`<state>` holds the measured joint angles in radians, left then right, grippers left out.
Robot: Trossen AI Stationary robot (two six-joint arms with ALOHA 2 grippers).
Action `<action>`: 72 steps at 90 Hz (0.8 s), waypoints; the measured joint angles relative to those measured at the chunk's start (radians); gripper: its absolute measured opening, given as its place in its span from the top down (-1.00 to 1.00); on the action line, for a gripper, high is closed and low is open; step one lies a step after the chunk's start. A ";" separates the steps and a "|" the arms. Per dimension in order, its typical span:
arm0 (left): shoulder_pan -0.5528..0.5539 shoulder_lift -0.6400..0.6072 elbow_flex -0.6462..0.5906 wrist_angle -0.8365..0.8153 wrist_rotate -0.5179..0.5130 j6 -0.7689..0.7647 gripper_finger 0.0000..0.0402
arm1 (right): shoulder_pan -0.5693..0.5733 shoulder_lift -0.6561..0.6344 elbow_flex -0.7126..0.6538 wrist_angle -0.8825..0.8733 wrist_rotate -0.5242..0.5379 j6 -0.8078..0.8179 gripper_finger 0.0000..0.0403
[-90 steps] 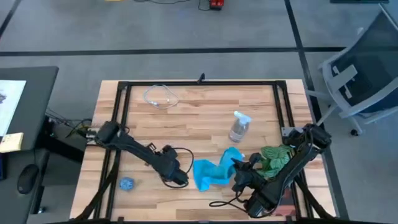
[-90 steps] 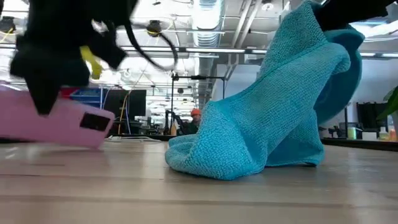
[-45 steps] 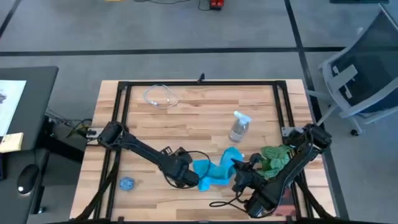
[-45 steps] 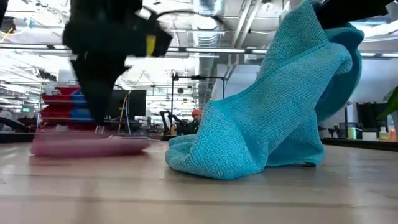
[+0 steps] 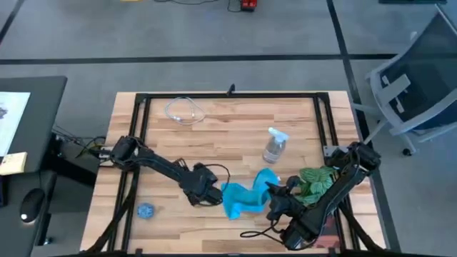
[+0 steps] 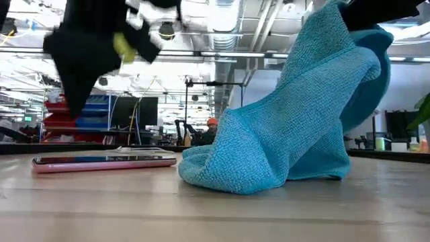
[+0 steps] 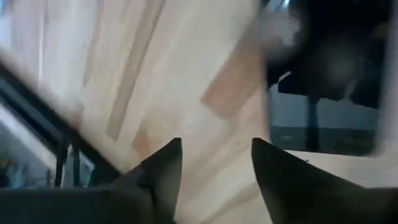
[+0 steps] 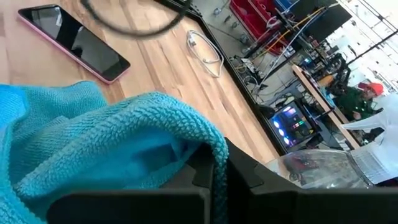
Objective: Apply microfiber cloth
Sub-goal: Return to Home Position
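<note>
The right gripper was clamped on a raised fold of the cloth, the rest heaped on the table just beside the phone; pulling away so could drag cloth across the phone. The left gripper hung over the phone, fingers apart, empty. From above the phone was hidden under that arm; the right fingertips were buried in cloth

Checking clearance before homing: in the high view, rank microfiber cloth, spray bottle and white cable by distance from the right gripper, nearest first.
1. microfiber cloth: held in the right gripper, draping to its left.
2. spray bottle: mid-table, toward the far edge.
3. white cable: far-left corner area.
</note>
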<state>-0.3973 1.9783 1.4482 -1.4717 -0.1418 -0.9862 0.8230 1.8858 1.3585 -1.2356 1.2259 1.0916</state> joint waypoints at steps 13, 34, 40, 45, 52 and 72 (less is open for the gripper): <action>0.003 0.001 -0.152 0.205 0.081 0.018 0.45 | 0.000 0.000 0.000 -0.001 0.000 0.000 1.00; -0.035 0.001 -0.153 0.291 0.123 -0.040 0.55 | -0.001 0.000 0.000 -0.002 -0.001 -0.001 1.00; -0.053 0.000 -0.125 0.330 0.127 -0.047 0.56 | -0.002 0.000 0.000 -0.001 -0.001 -0.001 1.00; -0.064 0.001 -0.112 0.341 0.129 -0.048 0.56 | -0.003 0.000 0.000 0.003 -0.001 -0.001 1.00; -0.077 0.001 -0.089 0.349 0.127 -0.049 0.56 | -0.006 0.001 0.000 0.003 -0.001 -0.001 1.00; -0.109 0.000 -0.038 0.115 0.026 -0.131 0.56 | -0.057 -0.013 0.013 -0.020 0.003 -0.052 1.00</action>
<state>-0.5064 1.9785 1.4097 -1.3565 -0.1160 -1.1168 0.7656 1.8726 1.3711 -1.2556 1.2289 1.0399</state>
